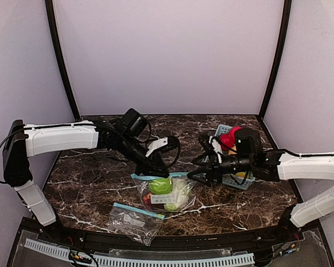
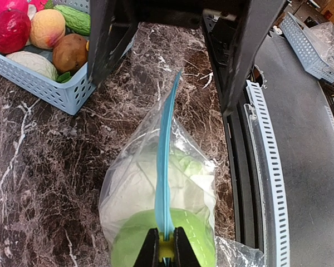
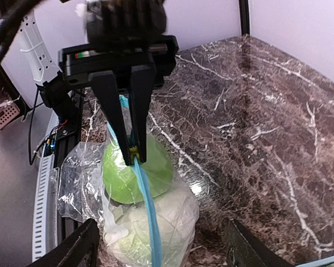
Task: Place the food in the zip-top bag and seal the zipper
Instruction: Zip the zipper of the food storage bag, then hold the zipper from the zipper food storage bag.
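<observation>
Step in hand: sealing. The bag (image 2: 122,183) lies on the table (image 2: 39,167) between the arms. Inside are a green apple (image 2: 131,247), a cauliflower (image 2: 131,186) and a red apple (image 1: 148,198). The left gripper (image 3: 132,157) has its jaws pinched tight near the middle of the blue zipper (image 2: 163,167), holding the strip on edge above the food. The right gripper (image 1: 192,178) sits at one end, jaws spread wide either side of the strip, gripping nothing. In the left wrist view the strip reads as one thin line, so it looks pressed together; whether it is fully locked cannot be told. More food (image 2: 11,30) sits in the basket (image 2: 61,92), apart from the bag. A second bag (image 1: 134,219) lies flat near the table's front edge.

To do it well, the left pinch serves as the anchor and should not slacken. The right gripper should close on the strip alone, then run along it with the strip taut. Risks are catching loose film or the apple below, or tugging the strip out of the left pinch.
</observation>
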`<move>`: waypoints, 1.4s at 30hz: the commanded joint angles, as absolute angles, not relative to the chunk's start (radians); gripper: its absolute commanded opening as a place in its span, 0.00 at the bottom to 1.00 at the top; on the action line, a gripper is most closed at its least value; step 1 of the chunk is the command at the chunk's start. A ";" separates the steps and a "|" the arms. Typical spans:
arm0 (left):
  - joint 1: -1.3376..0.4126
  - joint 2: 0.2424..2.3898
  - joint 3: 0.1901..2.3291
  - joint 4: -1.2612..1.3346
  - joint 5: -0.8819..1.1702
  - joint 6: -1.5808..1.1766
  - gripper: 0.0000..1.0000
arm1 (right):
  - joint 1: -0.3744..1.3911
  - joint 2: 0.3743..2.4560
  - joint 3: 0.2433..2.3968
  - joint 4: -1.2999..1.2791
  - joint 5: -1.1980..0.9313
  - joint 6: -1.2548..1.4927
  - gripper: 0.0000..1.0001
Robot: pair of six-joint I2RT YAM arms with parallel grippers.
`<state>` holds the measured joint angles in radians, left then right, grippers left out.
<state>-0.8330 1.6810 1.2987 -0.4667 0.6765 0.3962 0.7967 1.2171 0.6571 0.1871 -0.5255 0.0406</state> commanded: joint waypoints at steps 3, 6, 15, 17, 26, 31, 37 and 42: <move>-0.837 1.647 1.280 -0.492 0.749 0.385 0.01 | 0.804 1.344 0.703 0.289 -0.618 0.045 0.78; -0.838 1.646 1.291 -0.492 0.753 0.383 0.01 | 0.810 1.391 0.730 0.308 -0.650 0.055 0.78; -0.839 1.641 1.290 -0.461 0.748 0.361 0.01 | 0.845 1.476 0.784 0.324 -0.681 0.078 0.61; -0.840 1.635 1.285 -0.446 0.748 0.354 0.01 | 0.850 1.493 0.788 0.332 -0.685 0.082 0.59; -0.840 1.617 1.272 -0.399 0.753 0.328 0.01 | 0.862 1.535 0.811 0.318 -0.678 0.087 0.23; -0.834 1.614 1.279 -0.426 0.688 0.334 0.01 | 0.862 1.510 0.805 0.290 -0.582 0.085 0.00; -0.811 1.593 1.278 -0.527 0.561 0.396 0.01 | 0.862 1.432 0.781 0.153 -0.267 0.057 0.00; -0.805 1.588 1.267 -0.587 0.430 0.433 0.01 | 0.861 1.366 0.736 0.100 -0.075 0.077 0.00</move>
<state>-0.8299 1.6493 1.2850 -0.3885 0.5724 0.3859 0.8967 1.4326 0.7845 0.2127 -0.3737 0.0643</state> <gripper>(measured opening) 0.056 0.007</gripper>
